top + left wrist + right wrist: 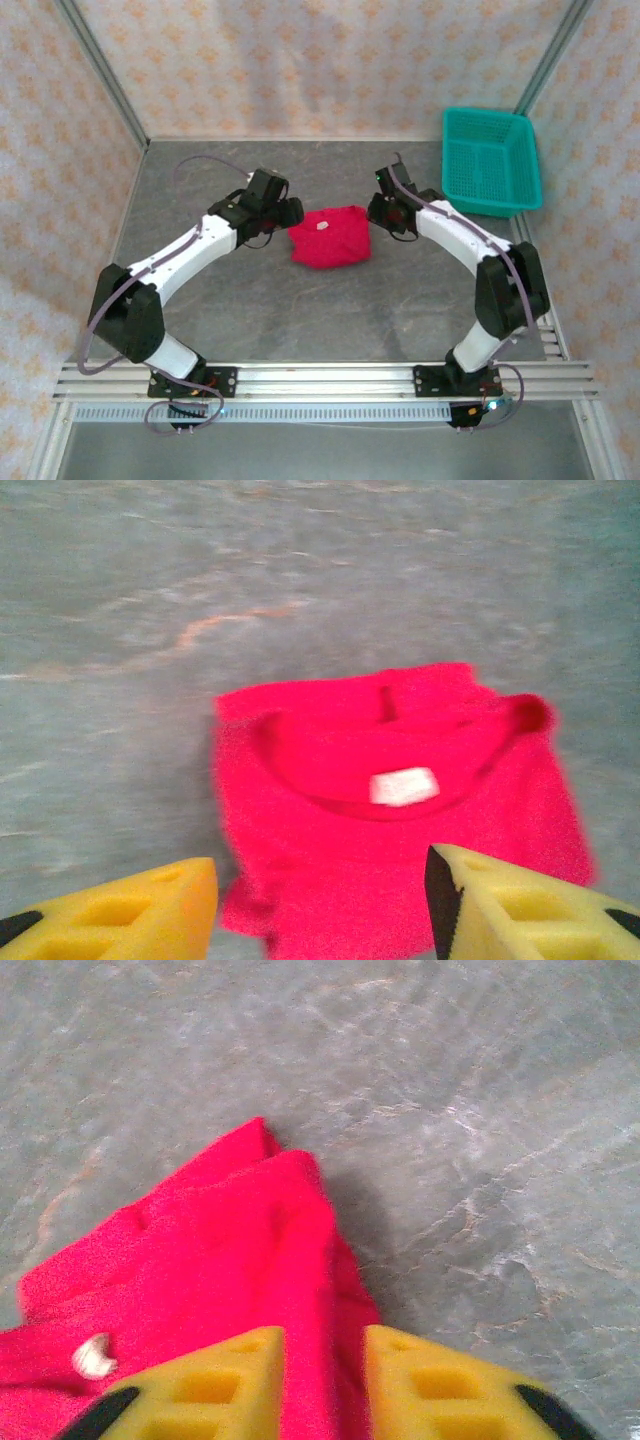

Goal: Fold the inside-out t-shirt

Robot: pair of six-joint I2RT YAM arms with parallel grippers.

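Shirt (330, 237) lies bundled square in the middle of the table (250, 300), between both grippers.
Its white tag (404, 786) faces up. The left gripper (292, 212) is released, fingers wide apart at the shirt's edge. The right gripper (322, 1360) stands narrow with nothing in the gap. Basket (490, 160) sits far right.

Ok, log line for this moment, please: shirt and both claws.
t-shirt: compact folded bundle, white tag facing up | left claw: open, at shirt edge | right claw: narrow gap, nothing between
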